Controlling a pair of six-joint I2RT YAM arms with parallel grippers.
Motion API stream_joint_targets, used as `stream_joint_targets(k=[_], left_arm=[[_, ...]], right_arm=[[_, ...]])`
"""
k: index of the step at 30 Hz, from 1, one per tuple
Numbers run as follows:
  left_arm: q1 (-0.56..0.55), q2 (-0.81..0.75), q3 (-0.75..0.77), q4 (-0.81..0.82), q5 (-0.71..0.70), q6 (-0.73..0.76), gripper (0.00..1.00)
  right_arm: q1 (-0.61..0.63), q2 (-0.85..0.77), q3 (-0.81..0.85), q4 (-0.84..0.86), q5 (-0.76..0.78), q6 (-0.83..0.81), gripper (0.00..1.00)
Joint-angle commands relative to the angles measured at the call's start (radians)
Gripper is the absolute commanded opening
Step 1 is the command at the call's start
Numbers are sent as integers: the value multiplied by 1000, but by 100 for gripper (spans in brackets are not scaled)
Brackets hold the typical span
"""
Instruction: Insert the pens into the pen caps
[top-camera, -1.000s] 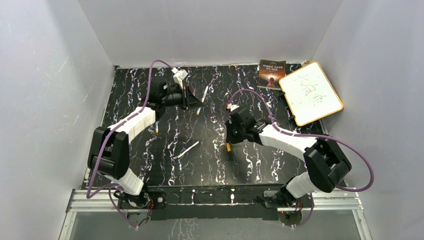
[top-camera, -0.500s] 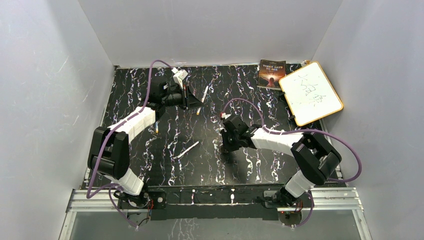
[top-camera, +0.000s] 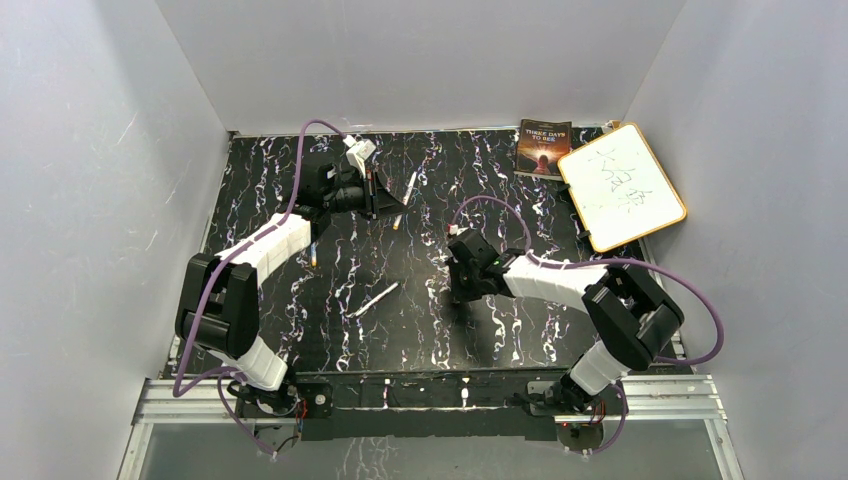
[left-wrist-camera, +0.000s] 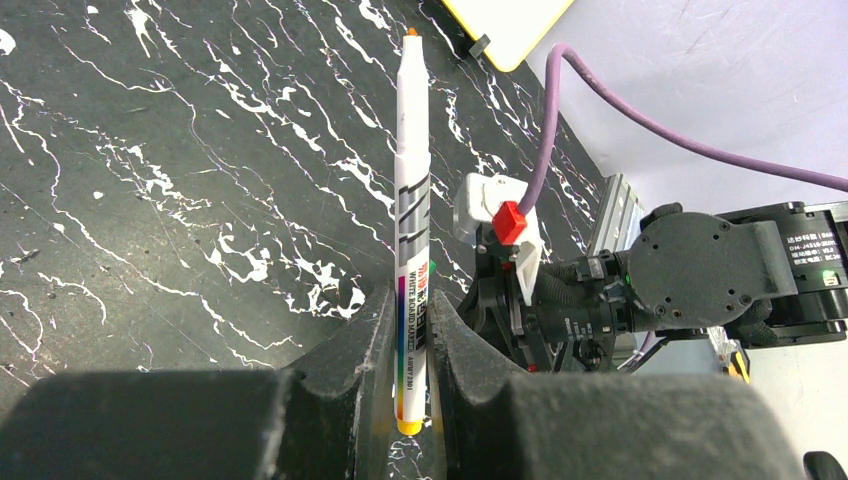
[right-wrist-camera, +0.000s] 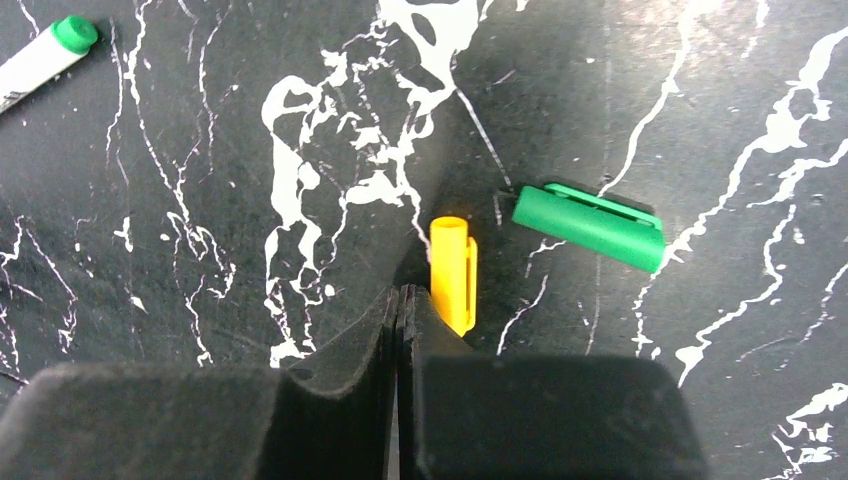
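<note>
My left gripper (left-wrist-camera: 410, 300) is shut on a white marker pen (left-wrist-camera: 412, 200) with an orange tip, which points away from the fingers above the table; from above this gripper (top-camera: 383, 198) is at the back left. My right gripper (right-wrist-camera: 398, 300) is shut and empty, low over the table, its right finger right beside a yellow pen cap (right-wrist-camera: 452, 275). A green pen cap (right-wrist-camera: 590, 226) lies just right of the yellow one. A second pen (top-camera: 378, 298), with a green end (right-wrist-camera: 72, 33), lies at the table's middle. A third pen (top-camera: 313, 254) pokes out from under the left arm.
A book (top-camera: 543, 148) and a yellow-framed whiteboard (top-camera: 621, 198) sit at the back right corner. Grey walls close in the black marbled table (top-camera: 300, 330) on three sides. The right arm's wrist (left-wrist-camera: 700, 270) shows beyond the held pen.
The right arm has come down over the yellow cap, which it now hides from above. The left arm and its pen have not moved.
</note>
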Motion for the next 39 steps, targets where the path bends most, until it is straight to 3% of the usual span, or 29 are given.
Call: stream_joint_targets(k=[1, 23, 39], left_arm=[[3, -13, 35, 0, 22, 9, 0], [3, -19, 39, -28, 14, 31, 0], [3, -27, 40, -48, 3, 48, 0]], right_arm=[[-33, -7, 17, -42, 62, 14, 0], [-179, -51, 21, -87, 68, -30, 0], [-209, 90, 158, -2, 47, -66, 0]])
